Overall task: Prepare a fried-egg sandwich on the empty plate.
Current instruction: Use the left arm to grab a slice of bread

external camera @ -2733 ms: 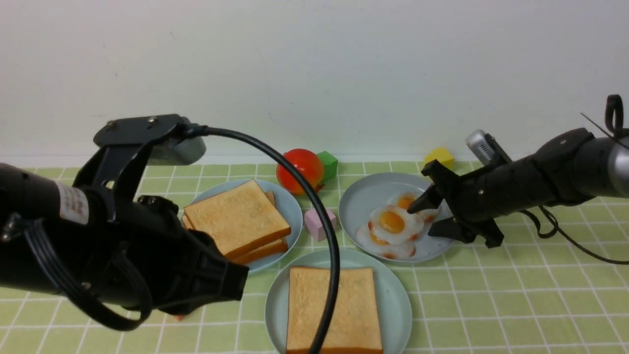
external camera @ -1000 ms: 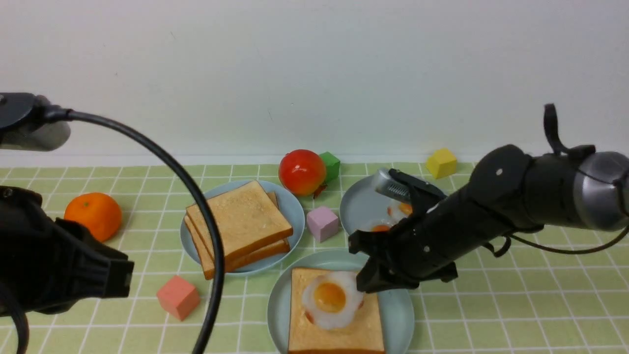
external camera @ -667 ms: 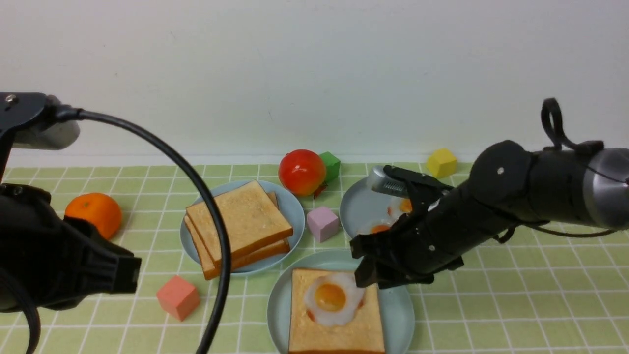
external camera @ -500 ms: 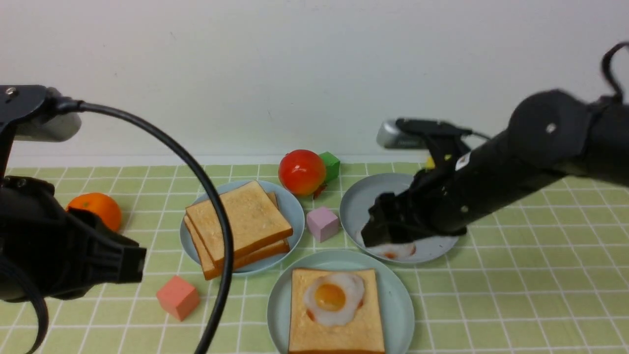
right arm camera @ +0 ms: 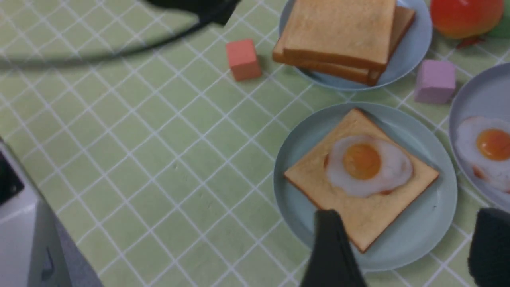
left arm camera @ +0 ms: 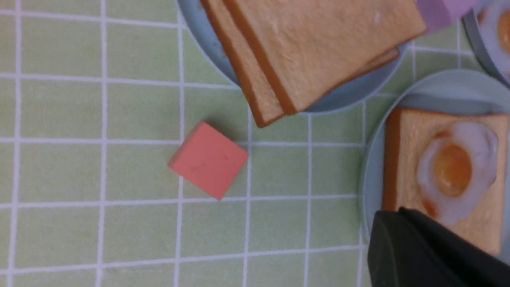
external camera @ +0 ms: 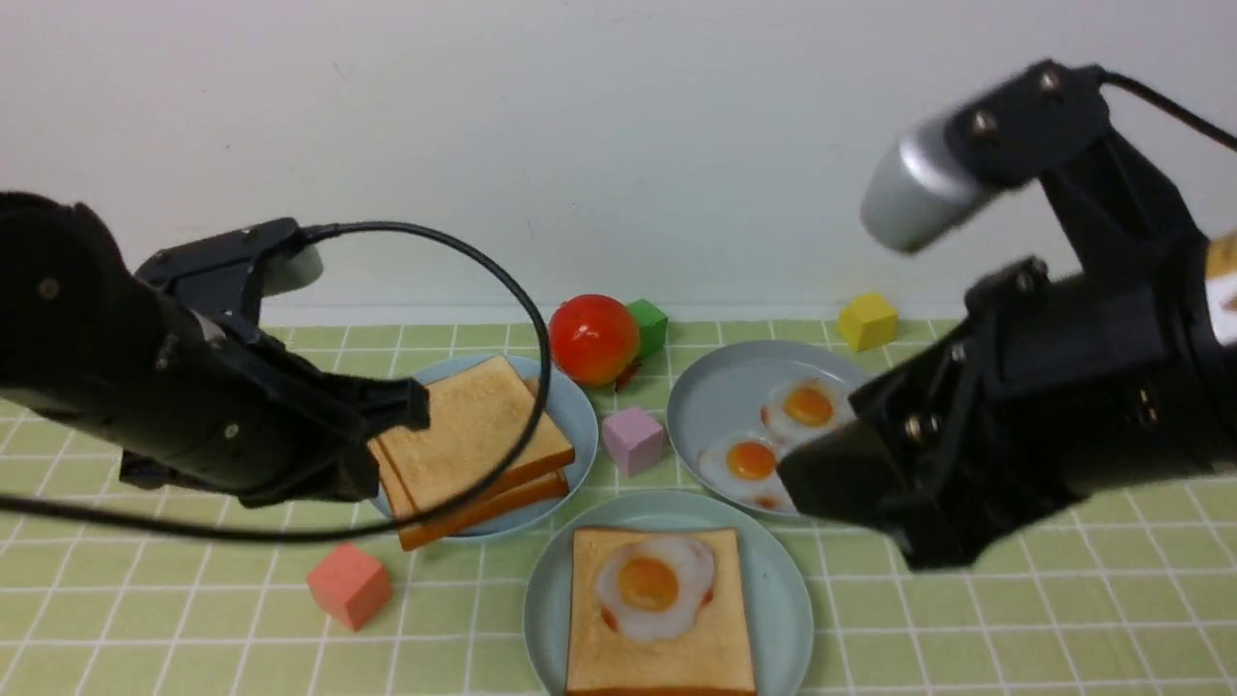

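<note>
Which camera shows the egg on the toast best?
Right wrist view: the flat white fried egg with orange yolk shows whole, from above. Front view: whole but foreshortened. Left wrist view: blurrier, near the edge.

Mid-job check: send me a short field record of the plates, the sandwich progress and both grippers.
mint plate: one toast slice with a fried egg on top
top slice: not yet on
toast stack: two slices on the blue plate
egg plate: two spare eggs
left gripper: shut, empty
right gripper: open, empty
</note>
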You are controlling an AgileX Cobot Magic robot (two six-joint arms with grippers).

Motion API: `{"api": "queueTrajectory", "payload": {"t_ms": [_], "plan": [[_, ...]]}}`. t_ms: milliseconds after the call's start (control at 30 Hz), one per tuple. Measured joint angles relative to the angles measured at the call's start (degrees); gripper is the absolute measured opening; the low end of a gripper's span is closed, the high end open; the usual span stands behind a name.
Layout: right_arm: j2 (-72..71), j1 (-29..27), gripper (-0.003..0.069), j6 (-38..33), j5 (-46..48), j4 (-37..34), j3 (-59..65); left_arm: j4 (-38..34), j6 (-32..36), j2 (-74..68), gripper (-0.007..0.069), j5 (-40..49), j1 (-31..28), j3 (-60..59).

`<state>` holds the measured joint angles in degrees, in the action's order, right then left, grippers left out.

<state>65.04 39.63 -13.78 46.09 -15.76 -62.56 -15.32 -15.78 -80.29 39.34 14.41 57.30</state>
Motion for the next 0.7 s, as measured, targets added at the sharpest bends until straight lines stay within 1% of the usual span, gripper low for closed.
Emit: {"api": "queueTrajectory", "payload": {"t_ms": [33, 67, 133, 200, 267, 433, 600, 700], "plan": [[-0.8, 0.58, 0.0362, 0.0, 0.0, 0.46, 1.04, -2.45, 0.41, -1.1, -0.0013, -0.24, -1.23, 0.29], [-1.46, 0.98, 0.0286, 0.0, 0.06, 0.7, 2.03, -5.16, 0.81, -2.51, -0.0013, -0.88, -3.04, 0.63], [-2.67, 1.23, 0.0113, 0.0, 0.44, 1.43, 2.91, -8.9, 1.03, -5.46, -0.0011, -2.28, -5.66, 1.14], [-3.74, 1.31, 0.0016, 0.0, 0.62, 1.84, 3.01, -10.75, 1.03, -7.9, 0.0, -3.33, -6.87, 1.55], [-4.74, 1.41, -0.0009, 0.0, 0.62, 1.78, 3.01, -12.12, 1.03, -10.82, 0.0023, -4.71, -7.25, 2.0], [-6.57, 1.47, -0.0012, 0.0, 1.16, 1.46, 3.01, -13.1, 1.65, -16.68, 0.0098, -6.85, -7.25, 4.41], [-6.75, 1.47, -0.0012, 0.0, 4.1, 1.48, 3.01, -11.55, 2.13, -20.78, 0.0177, -9.02, -7.25, 7.61], [-6.75, 1.47, -0.0011, 0.0, 4.67, 1.41, 3.01, -11.55, 2.64, -21.82, 0.0189, -10.05, -7.25, 7.92]]}}
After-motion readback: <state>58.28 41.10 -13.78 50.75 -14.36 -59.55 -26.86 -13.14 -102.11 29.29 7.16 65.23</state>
